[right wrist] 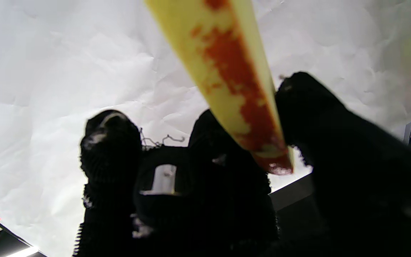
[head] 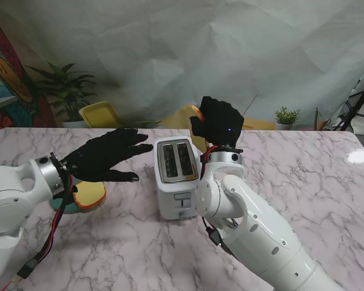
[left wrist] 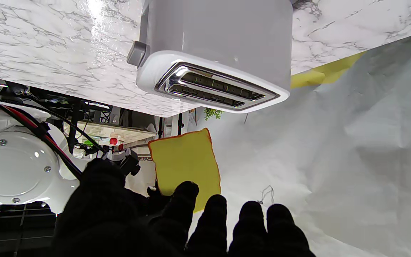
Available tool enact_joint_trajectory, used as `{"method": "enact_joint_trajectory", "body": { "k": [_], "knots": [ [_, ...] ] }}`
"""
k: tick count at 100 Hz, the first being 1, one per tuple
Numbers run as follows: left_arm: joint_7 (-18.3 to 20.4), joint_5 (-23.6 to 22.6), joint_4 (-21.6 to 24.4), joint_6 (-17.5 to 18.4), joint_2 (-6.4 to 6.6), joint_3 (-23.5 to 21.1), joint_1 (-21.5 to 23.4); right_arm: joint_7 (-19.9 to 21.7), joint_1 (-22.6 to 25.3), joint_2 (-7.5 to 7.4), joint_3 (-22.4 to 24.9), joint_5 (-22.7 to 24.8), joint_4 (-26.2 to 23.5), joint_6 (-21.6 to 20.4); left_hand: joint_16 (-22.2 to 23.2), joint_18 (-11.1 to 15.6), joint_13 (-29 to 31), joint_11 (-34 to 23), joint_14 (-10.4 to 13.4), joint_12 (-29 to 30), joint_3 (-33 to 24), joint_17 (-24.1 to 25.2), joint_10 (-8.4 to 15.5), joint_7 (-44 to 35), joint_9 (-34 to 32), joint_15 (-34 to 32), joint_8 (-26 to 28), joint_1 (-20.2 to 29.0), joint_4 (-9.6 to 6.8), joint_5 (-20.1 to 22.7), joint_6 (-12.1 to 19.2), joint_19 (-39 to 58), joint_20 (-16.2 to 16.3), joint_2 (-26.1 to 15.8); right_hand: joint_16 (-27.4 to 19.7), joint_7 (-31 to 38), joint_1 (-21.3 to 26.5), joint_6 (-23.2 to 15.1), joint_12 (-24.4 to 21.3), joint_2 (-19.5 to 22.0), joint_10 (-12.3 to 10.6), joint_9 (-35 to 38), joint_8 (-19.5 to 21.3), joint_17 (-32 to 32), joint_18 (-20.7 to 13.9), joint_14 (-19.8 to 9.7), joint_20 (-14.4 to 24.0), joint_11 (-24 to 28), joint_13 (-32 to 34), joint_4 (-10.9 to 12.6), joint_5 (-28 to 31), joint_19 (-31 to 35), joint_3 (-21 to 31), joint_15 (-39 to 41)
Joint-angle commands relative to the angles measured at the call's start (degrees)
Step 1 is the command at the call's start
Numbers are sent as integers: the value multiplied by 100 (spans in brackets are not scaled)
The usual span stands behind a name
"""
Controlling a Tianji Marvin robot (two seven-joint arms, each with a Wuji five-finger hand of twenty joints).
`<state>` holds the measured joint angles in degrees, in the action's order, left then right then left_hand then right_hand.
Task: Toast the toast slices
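Gripping one toast slice (right wrist: pixel 234 82) aloft beside the toaster (head: pixel 176 176), the right robot hand (head: pixel 217 124) is nearing insertion, while the left robot hand (head: pixel 106 159) is hovering open, both slots apparently being empty.

The right hand (head: pixel 217 123) hides most of its toast slice (head: pixel 196 113) from the stand.
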<state>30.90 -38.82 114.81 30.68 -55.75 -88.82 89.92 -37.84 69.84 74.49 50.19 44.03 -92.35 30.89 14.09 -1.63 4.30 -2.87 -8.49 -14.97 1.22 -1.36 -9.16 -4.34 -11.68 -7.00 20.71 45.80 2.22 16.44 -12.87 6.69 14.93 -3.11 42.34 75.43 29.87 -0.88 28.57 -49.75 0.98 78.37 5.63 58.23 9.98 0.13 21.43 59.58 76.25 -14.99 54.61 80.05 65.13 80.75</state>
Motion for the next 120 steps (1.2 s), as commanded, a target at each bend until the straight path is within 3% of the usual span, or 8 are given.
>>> {"method": "enact_joint_trajectory", "body": {
  "k": [1,66,120],
  "knots": [
    [67,0,-19,-12,-13,15,23,-35,-8,45,-15,-29,29,65,-50,146,-4,-61,108,8,114,-15,64,13,-70,-97,-13,-72,-57,51,92,-235,52,-216,263,661,-88,-308,128,-5,190,527,69,-5,-121,-467,97,565,-58,179,377,212,383,135],
    [-212,-229,-110,49,-64,-162,201,-95,-95,112,-60,-202,476,106,-50,193,34,-168,156,6,109,-68,144,-23,-65,-163,-2,-27,-64,91,104,-259,90,-198,246,715,-159,-396,138,93,135,523,116,-232,31,-401,99,538,-63,230,305,395,384,128],
    [-251,-326,-47,61,-74,-367,387,-303,-360,353,-340,-572,1019,137,-59,181,51,-184,152,22,113,-81,135,-34,-78,-173,-1,-6,-65,112,109,-269,100,-196,175,736,-190,-433,131,132,97,525,144,-394,166,-312,16,484,-66,266,278,550,402,21]
  ]
}}
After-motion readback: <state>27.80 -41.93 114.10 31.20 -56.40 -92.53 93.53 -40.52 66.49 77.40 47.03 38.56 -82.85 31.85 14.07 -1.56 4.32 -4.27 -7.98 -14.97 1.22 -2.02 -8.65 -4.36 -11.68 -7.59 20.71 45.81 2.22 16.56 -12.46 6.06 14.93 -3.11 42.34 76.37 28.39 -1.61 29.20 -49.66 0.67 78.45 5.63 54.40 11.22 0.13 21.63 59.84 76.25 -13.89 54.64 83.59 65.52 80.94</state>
